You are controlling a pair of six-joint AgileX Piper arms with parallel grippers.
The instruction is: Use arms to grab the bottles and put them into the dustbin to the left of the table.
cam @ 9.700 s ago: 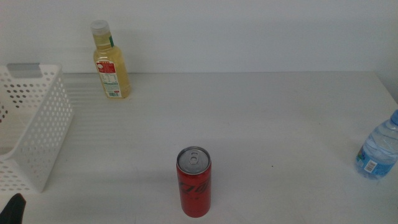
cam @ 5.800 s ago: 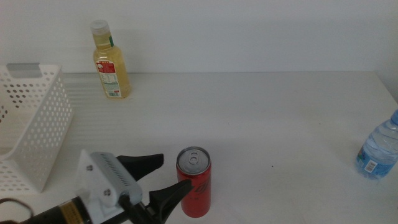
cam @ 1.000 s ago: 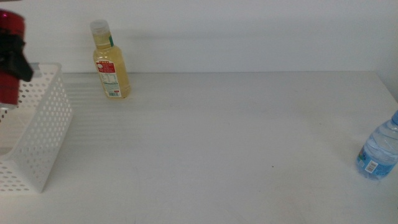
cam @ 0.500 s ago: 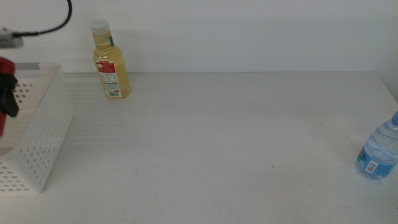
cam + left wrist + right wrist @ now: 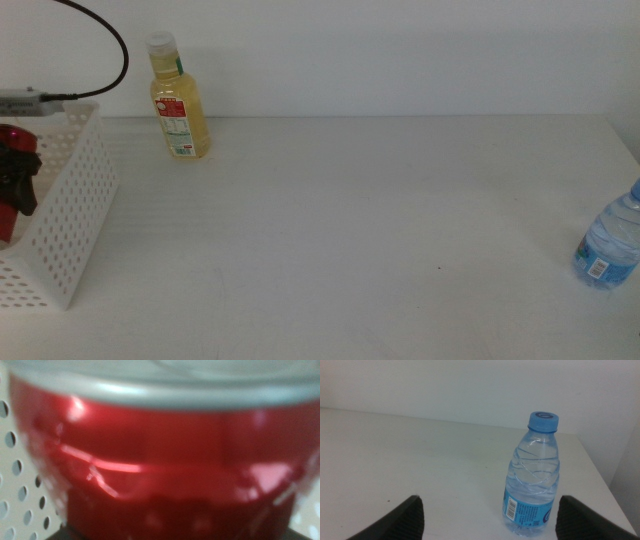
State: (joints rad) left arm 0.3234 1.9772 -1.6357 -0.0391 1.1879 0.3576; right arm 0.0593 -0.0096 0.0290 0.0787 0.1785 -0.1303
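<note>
Red can (image 5: 8, 185) held low inside the white dustbin (image 5: 70, 210) at the table's left edge — the left gripper (image 5: 20, 185) is clamped on it.

White perforated wall of the dustbin hides little of the can in the middle view, so most of it and a dark jaw show through the open top; in the left wrist view the can (image 5: 155, 470) fills nearly everything, blurred, with the basket's round holes (image 5: 20, 495) just behind it. On the table (image 5: 360, 230) the yellow-liquid bottle (image 5: 178, 100) stands upright near the far edge, just beside the dustbin's far corner, and the small water bottle (image 5: 608, 240) stands well apart at the right edge. Right gripper (image 5: 485, 517) waits low over the table near that water bottle (image 5: 532, 477) — its jaws spread wide, holding nothing.
</note>
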